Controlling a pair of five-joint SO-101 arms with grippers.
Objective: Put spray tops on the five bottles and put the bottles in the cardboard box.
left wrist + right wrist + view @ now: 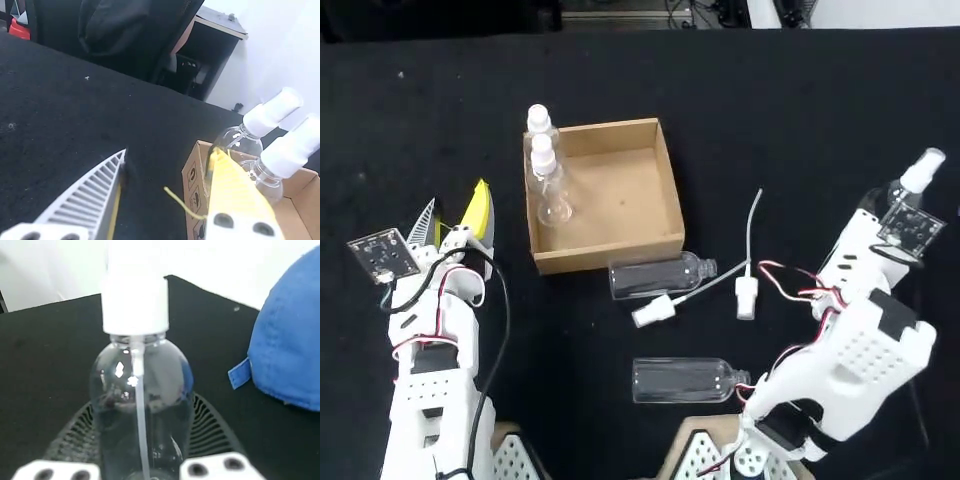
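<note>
The bottle I handle now has its spray top on. It is clamped between the fingers of the right gripper, on the table at the far right side, well apart from the cardboard box. Its long axis runs across the gripper, and the spray top points up, toward the far right in the high view. As far as I can judge, it is upright rather than tilted. I think the step in hand is letting go of the bottle where it stands. To carry it to the box later I would hold the grip firm, pass high over the box wall, and keep the bottle upright while setting it in the free part. It must not touch the two capped bottles standing at the far corner on the left arm's side. Two bare bottles and two loose spray tops lie between, so the path should go above them. The left gripper rests beside the box with jaws apart, holding nothing.
</note>
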